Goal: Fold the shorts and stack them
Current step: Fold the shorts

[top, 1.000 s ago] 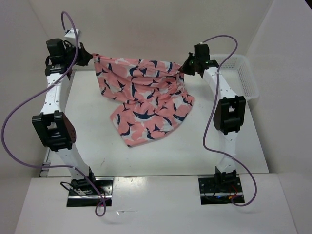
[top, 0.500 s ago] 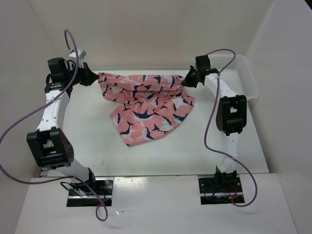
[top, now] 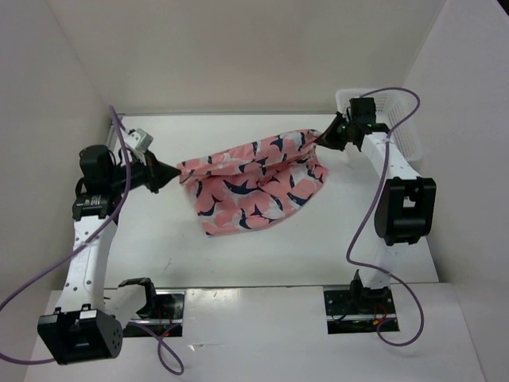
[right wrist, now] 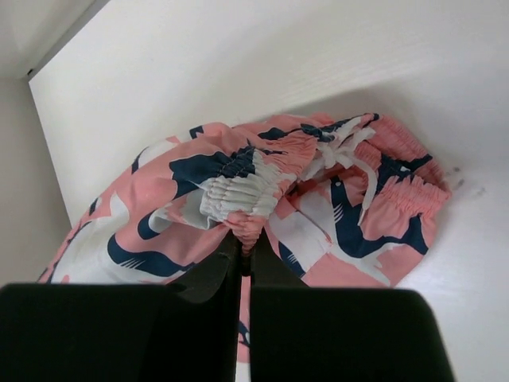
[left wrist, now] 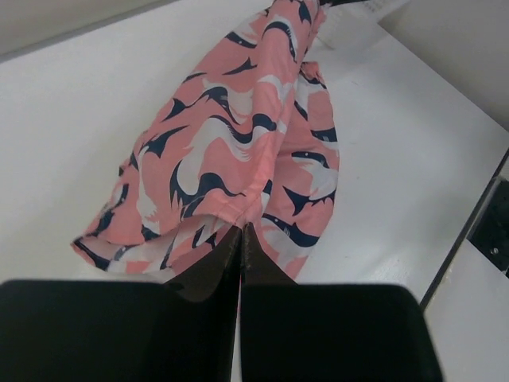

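In the left wrist view the black body of the left hand point(left wrist: 241, 232) fills the bottom of the picture and covers the near hem of the shorts point(left wrist: 238, 151). The bit of cloth nipped between its fingers point(left wrist: 215, 267) cannot be seen, and the far end of the shorts runs out past the top edge. In the right wrist view the right hand point(right wrist: 242, 243) likewise hides the lower part of the shorts. From above, the right arm point(top: 402, 208) crosses part of the basket point(top: 407, 131), whose inside is too small to make out, and the shorts cover the counter point(top: 238, 255) beneath them
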Available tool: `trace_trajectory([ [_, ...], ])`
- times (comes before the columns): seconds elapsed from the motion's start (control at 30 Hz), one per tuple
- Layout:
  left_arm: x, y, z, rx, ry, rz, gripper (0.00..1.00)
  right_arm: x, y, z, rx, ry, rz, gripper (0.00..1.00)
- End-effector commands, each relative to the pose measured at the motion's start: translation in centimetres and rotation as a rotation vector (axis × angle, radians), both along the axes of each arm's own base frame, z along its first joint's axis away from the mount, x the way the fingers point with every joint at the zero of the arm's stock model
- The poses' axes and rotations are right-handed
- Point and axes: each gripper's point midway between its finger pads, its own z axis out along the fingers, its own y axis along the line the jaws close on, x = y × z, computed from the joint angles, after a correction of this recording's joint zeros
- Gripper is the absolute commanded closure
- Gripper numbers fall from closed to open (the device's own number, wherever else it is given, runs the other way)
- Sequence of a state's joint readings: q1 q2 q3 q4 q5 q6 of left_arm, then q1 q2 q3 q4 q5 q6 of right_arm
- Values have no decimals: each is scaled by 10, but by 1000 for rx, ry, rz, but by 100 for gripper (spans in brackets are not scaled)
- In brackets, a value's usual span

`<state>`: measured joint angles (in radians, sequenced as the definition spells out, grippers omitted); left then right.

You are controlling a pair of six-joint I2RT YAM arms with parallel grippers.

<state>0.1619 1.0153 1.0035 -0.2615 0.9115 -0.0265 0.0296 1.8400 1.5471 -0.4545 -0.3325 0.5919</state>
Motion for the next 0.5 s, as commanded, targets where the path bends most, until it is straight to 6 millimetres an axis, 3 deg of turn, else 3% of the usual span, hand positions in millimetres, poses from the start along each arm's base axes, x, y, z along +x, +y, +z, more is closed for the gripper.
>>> trace_trajectory([
  [0.0, -24, -8, -38, -17, 79, -52, 100, -16, -12, 26, 7, -72, 19, 100],
  [0.13, -32, -9, -59, -18, 108, -40, 100, -38, -22, 12, -9, -35, 12, 100],
  [0.17, -35, -9, -63, -20, 122, -40, 100, -49, -26, -1, -14, 0, 9, 100],
  [0.27, -44, -14, -63, -38, 142, -70, 100, -71, -34, -13, -27, 40, 5, 100],
  [0.3, -47, -15, -64, -45, 155, -79, 100, -78, -34, -8, -36, 23, 13, 100],
  [0.33, -53, -19, -62, -57, 159, -103, 100, -89, -39, -19, -40, 58, -4, 100],
  [0.4, -67, -24, -72, -88, 225, -133, 100, -103, -44, -18, -53, 57, -14, 100],
  [0.47, -82, -31, -78, -133, 292, -182, 92, -122, -49, -33, -66, 100, -36, 100],
])
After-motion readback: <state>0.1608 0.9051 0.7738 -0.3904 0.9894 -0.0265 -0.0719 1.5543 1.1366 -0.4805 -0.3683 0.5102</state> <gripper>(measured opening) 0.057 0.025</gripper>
